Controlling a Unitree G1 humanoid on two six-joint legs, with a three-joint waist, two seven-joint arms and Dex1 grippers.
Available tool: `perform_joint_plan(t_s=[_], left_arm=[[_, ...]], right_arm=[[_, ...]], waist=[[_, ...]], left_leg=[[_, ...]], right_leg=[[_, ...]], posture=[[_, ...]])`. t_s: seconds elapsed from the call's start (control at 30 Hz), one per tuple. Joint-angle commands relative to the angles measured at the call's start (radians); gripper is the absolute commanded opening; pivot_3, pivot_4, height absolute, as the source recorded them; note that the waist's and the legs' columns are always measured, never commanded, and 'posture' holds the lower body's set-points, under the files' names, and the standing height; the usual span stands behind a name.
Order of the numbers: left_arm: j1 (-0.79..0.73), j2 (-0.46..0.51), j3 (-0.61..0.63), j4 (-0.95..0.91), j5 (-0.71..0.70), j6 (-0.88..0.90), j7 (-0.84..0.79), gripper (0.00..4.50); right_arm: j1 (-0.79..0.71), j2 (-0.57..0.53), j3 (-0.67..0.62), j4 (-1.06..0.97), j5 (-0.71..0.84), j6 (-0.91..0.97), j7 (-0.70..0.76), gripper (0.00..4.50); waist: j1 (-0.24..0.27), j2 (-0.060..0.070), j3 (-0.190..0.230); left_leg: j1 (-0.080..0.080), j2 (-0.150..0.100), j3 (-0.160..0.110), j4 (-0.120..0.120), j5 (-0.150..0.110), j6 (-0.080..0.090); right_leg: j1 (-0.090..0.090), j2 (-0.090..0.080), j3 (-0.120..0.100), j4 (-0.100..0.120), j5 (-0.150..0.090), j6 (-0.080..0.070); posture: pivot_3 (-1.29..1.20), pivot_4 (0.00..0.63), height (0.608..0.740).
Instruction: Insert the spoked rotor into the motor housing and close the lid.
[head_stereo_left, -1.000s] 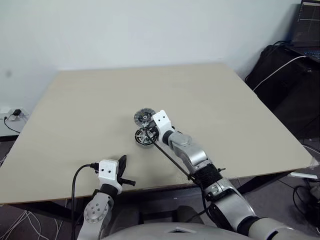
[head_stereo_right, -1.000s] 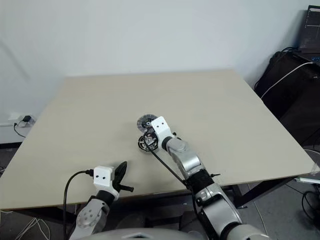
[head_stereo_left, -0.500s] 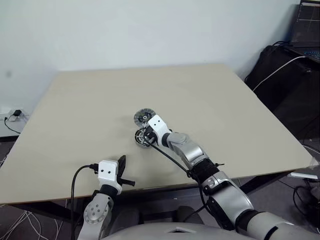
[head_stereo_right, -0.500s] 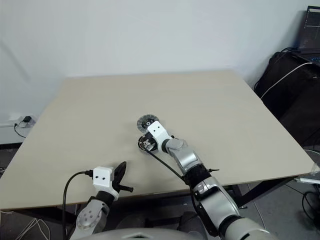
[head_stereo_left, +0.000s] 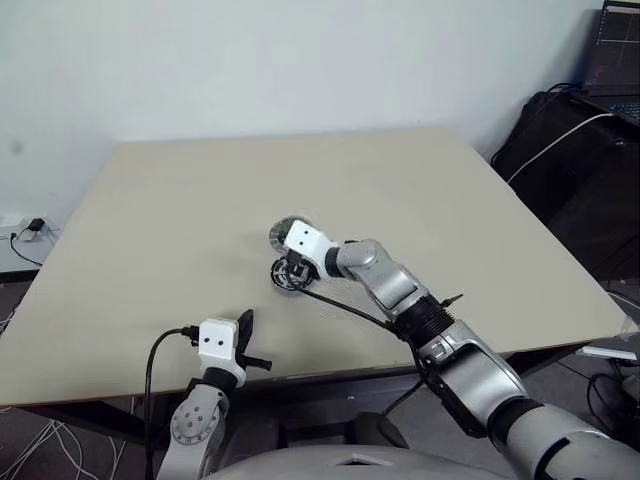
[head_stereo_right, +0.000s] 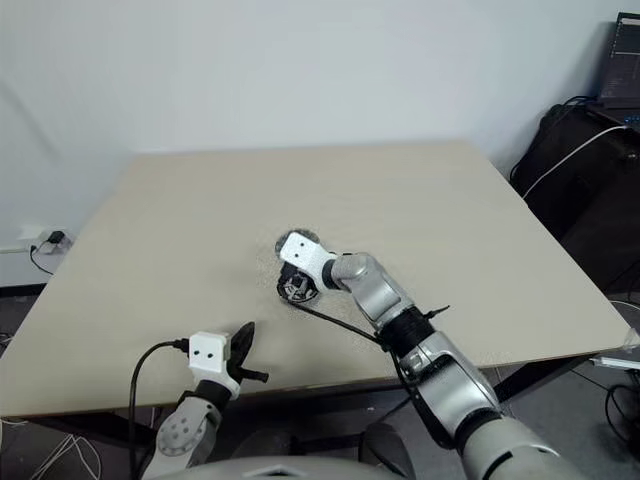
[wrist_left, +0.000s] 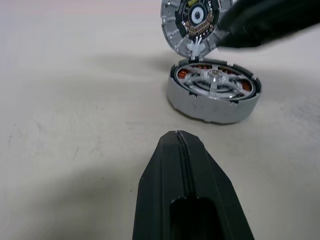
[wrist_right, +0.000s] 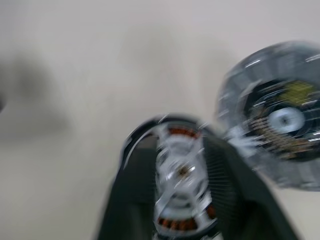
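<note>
The motor housing (wrist_left: 210, 107) sits mid-table, copper coils showing inside its rim. The spoked rotor (wrist_left: 215, 82) lies inside it, silver spokes up. Just behind the housing the lid (wrist_left: 195, 22) stands tilted up, its ribbed face with the dark centre towards the left wrist camera. My right gripper (head_stereo_left: 293, 267) hangs over the housing; its fingers (wrist_right: 135, 170) are apart, and the rotor (wrist_right: 180, 175) shows between them. My left gripper (wrist_left: 177, 137) is shut and empty near the table's front edge, pointing at the housing from a short way off.
The pale wooden table (head_stereo_left: 450, 220) has open surface on all sides of the housing. Black bags and cables (head_stereo_left: 560, 150) stand off its right side. A wall socket (head_stereo_left: 30, 228) is at far left.
My right wrist has swung and rolled leftward over the housing and lid, and its fingers have parted. The left arm has not moved.
</note>
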Motion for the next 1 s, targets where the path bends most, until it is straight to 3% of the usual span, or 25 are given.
perform_joint_plan(t_s=[0.03, 0.33, 1.0], left_arm=[[-0.008, -0.012, 0.003, -0.013, 0.001, -0.035, 0.01, 0.0], [0.001, -0.025, 0.0, -0.004, 0.002, -0.052, 0.025, 0.0], [0.017, -0.043, 0.001, 0.002, -0.003, -0.066, 0.039, 0.0]], right_arm=[[-0.077, -0.03, 0.048, -0.01, -0.043, -0.024, 0.104, 2.63], [-0.133, -0.045, 0.13, 0.055, -0.112, -0.065, 0.238, 2.63], [-0.128, -0.004, 0.142, 0.193, -0.193, -0.128, 0.256, 2.63]], waist=[[0.001, 0.0, 0.0], [0.004, 0.0, 0.0], [0.005, 0.0, -0.001]], left_leg=[[0.0, 0.0, 0.0, 0.0, 0.0, 0.0], [0.0, 0.0, 0.0, 0.0, -0.002, -0.003], [0.001, -0.001, -0.001, 0.0, -0.003, -0.006]], right_leg=[[0.0, 0.0, 0.0, 0.0, 0.0, 0.0], [0.0, -0.001, 0.0, 0.0, 0.0, 0.0], [0.0, -0.001, 0.0, 0.002, 0.0, 0.0]], posture=[[0.0, 0.0, 0.74], [0.0, 0.0, 0.74], [0.0, 0.0, 0.74]])
